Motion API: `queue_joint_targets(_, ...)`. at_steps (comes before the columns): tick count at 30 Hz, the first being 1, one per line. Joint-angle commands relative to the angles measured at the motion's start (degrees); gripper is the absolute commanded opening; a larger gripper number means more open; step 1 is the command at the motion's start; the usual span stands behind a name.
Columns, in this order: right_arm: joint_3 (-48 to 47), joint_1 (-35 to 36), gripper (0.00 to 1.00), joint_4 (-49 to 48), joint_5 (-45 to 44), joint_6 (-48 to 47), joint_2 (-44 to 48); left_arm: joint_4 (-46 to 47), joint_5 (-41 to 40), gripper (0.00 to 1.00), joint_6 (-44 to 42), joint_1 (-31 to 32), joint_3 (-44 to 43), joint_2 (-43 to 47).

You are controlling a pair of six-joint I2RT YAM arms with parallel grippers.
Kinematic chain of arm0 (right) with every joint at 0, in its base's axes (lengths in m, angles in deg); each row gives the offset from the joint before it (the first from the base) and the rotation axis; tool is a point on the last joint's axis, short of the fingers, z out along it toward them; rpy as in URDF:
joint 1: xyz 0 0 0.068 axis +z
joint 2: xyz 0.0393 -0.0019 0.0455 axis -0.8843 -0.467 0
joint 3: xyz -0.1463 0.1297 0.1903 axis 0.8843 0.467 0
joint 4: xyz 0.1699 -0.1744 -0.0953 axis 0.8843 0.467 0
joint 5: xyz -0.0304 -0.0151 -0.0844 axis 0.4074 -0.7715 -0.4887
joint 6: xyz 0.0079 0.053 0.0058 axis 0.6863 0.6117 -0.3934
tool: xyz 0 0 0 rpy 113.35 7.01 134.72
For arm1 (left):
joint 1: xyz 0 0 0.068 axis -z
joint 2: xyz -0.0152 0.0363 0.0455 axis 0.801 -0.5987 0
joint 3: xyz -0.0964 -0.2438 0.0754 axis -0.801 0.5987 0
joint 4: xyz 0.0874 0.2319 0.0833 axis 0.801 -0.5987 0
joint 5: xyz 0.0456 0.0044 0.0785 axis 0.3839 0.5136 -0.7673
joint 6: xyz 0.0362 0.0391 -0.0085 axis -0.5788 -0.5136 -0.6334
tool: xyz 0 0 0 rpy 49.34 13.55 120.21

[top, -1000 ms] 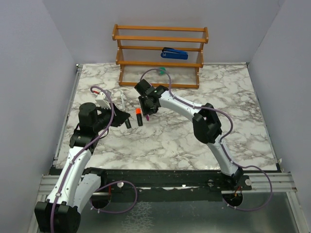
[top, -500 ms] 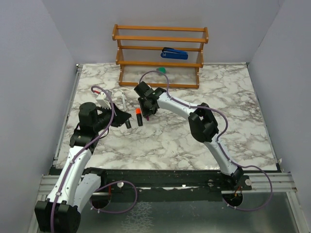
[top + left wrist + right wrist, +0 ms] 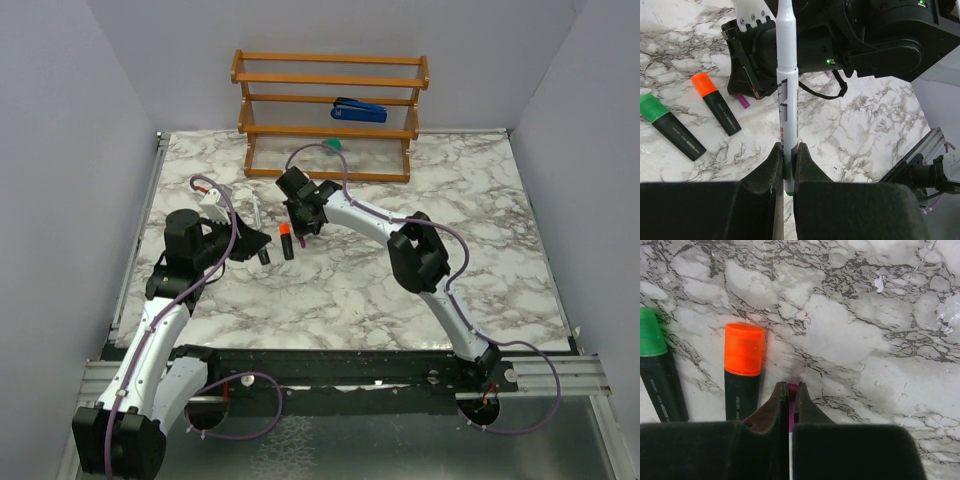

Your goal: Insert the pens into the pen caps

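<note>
Since a second earlier, the right end effector (image 3: 789,392) had closed from partly open onto the magenta cap (image 3: 791,387). The cap lay on the worktop (image 3: 865,340) just right of the orange marker (image 3: 742,370), with the green marker (image 3: 655,365) further left. The left end effector (image 3: 788,165) stayed clamped on the grey pen (image 3: 787,90), left of the markers.

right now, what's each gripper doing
left gripper: closed on the grey pen
right gripper: closed on a magenta piece, pen or cap unclear
</note>
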Motion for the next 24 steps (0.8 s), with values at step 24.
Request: queue_joint_targets(24,39.64,0.64,0.00,-35.96,-5.80,8.58,48.58,20.97,7.91,0.00,13.66,11.47,9.15,-3.48)
